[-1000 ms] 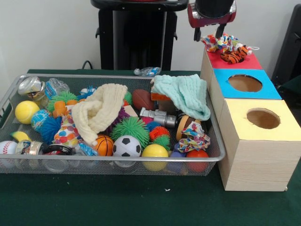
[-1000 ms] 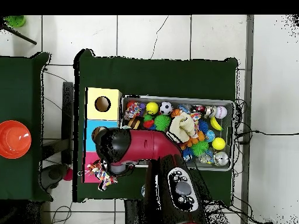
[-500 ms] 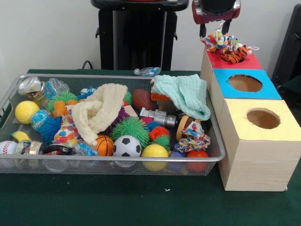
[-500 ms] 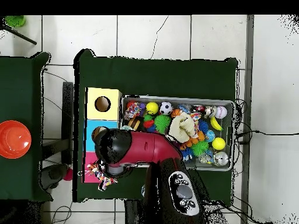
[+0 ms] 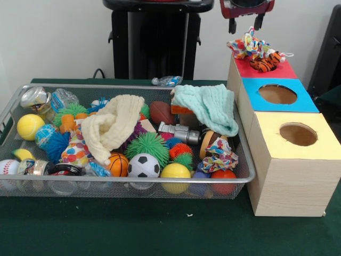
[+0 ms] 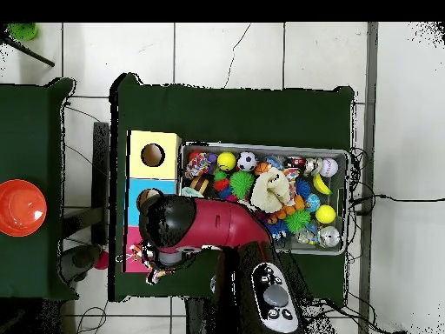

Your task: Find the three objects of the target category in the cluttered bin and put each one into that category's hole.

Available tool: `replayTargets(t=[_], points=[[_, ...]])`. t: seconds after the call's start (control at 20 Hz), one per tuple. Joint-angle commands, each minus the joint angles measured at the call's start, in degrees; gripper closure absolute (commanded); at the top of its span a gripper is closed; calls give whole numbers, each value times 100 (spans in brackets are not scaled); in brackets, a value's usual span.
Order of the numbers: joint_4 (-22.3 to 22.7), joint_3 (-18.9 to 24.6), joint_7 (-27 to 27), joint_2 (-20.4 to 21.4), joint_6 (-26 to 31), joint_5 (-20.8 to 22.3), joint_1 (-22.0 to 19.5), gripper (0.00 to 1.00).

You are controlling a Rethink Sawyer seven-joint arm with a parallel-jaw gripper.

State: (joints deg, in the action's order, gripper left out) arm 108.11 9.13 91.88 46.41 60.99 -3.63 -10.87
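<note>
The wire mesh bin [image 5: 133, 180] holds a jumble of balls, spiky toys and cloths; it also shows in the overhead view [image 6: 261, 146]. To its right stand wooden boxes with a red top [image 5: 282, 71], a blue top with a hole [image 5: 277, 94] and a yellow top with a hole [image 5: 298, 134]. A multicoloured fabric piece [image 5: 248, 47] and a tiger-striped toy [image 5: 265, 64] lie on the red top. My gripper [image 5: 245, 24] hangs open and empty just above the fabric piece. In the overhead view the arm [image 6: 174, 228] hides the gripper.
In the bin lie a cream cloth [image 5: 112, 128], a mint cloth [image 5: 210, 106], a soccer ball [image 5: 143, 166], a second multicoloured fabric piece [image 5: 219, 156] and a yellow ball [image 5: 30, 127]. The black pedestal [image 5: 154, 42] stands behind. An orange bowl [image 6: 19, 207] sits on a side table.
My gripper has risen straight up and a little to the right, away from the multicoloured fabric piece, which stays on the red top. The bin's contents have not moved.
</note>
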Motion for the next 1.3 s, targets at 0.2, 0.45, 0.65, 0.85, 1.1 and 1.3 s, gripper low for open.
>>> replayTargets(t=[0.2, 0.45, 0.65, 0.85, 1.1, 1.3], points=[[158, -2, 683, -486, -23, 165, -69, 0], [184, -24, 659, -672, -293, 247, -62, 0], [140, -21, 624, -898, -532, 320, -48, 0], [112, 16, 578, -997, -614, 301, -49, 0], [116, 139, 569, -1006, -574, 64, -83, 0], [203, 225, 648, -1026, -654, -183, -98, 0]])
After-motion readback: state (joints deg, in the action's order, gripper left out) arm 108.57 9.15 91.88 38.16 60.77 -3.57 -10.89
